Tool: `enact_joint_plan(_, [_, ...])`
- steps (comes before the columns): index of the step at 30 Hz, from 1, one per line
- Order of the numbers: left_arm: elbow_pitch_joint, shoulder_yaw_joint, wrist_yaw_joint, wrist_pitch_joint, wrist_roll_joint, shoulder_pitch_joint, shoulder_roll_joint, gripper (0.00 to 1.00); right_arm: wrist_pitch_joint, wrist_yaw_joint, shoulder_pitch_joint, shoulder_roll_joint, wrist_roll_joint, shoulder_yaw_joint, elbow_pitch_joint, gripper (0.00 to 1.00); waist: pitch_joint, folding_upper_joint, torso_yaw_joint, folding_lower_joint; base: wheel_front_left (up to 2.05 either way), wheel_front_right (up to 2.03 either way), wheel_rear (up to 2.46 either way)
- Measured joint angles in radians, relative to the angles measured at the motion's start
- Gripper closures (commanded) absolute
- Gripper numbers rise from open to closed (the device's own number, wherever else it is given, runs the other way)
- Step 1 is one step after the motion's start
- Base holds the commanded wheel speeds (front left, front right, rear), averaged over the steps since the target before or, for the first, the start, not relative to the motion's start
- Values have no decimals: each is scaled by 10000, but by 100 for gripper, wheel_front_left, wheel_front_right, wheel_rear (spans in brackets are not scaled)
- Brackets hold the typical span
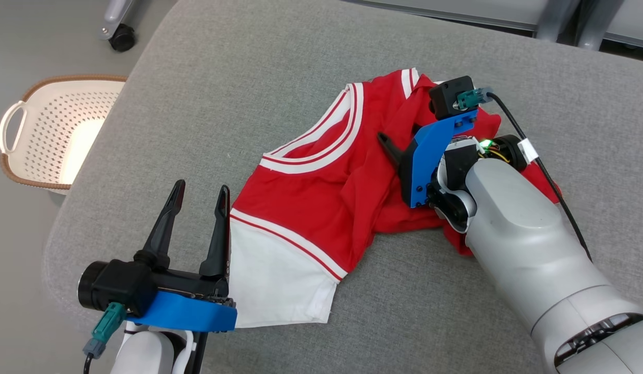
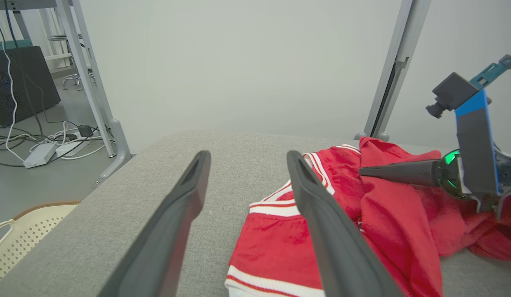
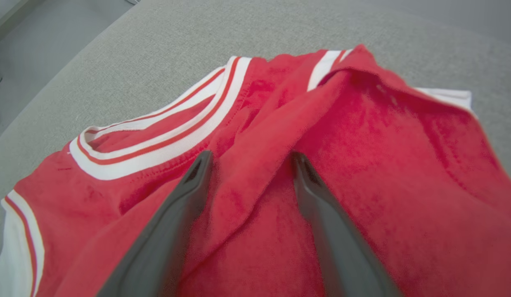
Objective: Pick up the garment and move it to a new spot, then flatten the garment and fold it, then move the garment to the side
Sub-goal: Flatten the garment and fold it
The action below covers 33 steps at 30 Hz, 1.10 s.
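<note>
The garment (image 1: 321, 192) is a red jersey with white striped trim and a white sleeve, lying crumpled on the grey cushion (image 1: 223, 93). My left gripper (image 1: 200, 195) stands open at the cushion's near left, its right finger beside the white sleeve, with nothing between the fingers. In the left wrist view the left gripper (image 2: 248, 156) points across the cushion with the garment (image 2: 280, 243) to its right. My right gripper (image 1: 389, 148) is low over the bunched middle of the jersey. In the right wrist view the right gripper (image 3: 249, 159) is open and straddles a raised red fold (image 3: 255, 181).
A white perforated basket (image 1: 56, 130) with a brown rim sits on the floor left of the cushion. A caster wheel (image 1: 122, 39) stands beyond the cushion's far left corner. Metal frame legs (image 2: 94, 86) and cables (image 2: 41, 144) are on the floor past the far edge.
</note>
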Motion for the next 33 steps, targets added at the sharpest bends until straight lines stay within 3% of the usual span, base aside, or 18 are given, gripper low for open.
enact_joint_plan(1, [17, 12, -36, 0, 8, -2, -15, 0, -79, 0, -34, 4, 38, 67, 71, 37, 22, 0, 43, 0, 0, 0, 0])
enact_joint_plan(2, [33, 23, -50, 0, 17, -3, -33, 0, -79, 0, -61, -2, 48, 159, 115, 100, 37, 0, 83, 0, 0, 0, 0])
enact_joint_plan(8, [96, 203, -84, 0, 77, 0, -98, 0, -706, 0, -178, 6, 132, 332, 433, 100, 17, 0, 137, 0, 0, 0, 0])
enact_joint_plan(15, [102, 525, -88, 0, 213, 284, -121, 0, -2144, 0, -137, -2, 259, 677, 77, 100, -259, 0, -285, -1, 0, 0, 0])
enact_joint_plan(24, [21, 888, -115, -2, 334, 868, -138, 0, -3962, 0, 1386, 10, 598, 1051, -941, 100, -864, 0, -1312, -1, 0, 0, 0])
enact_joint_plan(33, [-21, 1260, -100, -4, 499, 1554, -144, 0, -4429, 0, 3940, -280, 502, 497, -3120, 100, -1451, 0, -2665, -2, 0, 0, 0])
